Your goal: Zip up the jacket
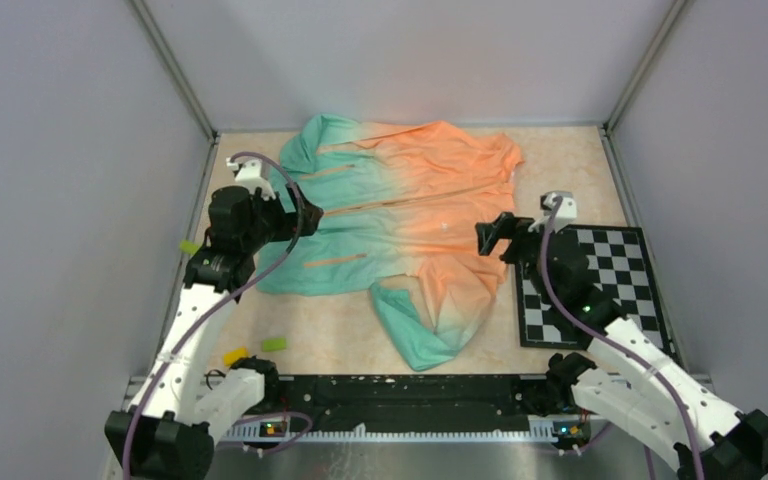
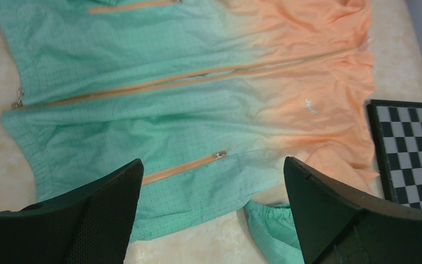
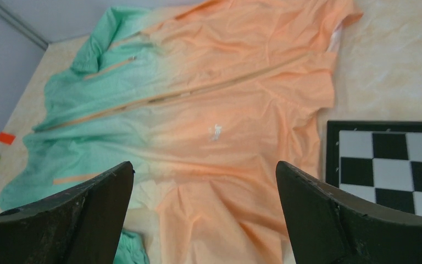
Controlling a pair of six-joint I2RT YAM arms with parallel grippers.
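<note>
Left claw [image 2: 213, 162] agape over jacket [image 2: 143, 121]; zipper pull [image 2: 17, 99] seen left-wrist only.

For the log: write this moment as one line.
jacket: spread, zipper pull at teal hem | left gripper: open over teal | right gripper: open over orange

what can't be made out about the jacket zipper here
1. Zipper pull on the jacket, left wrist view: too small to tell if both sides are engaged.
2. Same pull, top view: hidden by the left gripper.
3. Chest logo, right wrist view: too small to read.
</note>
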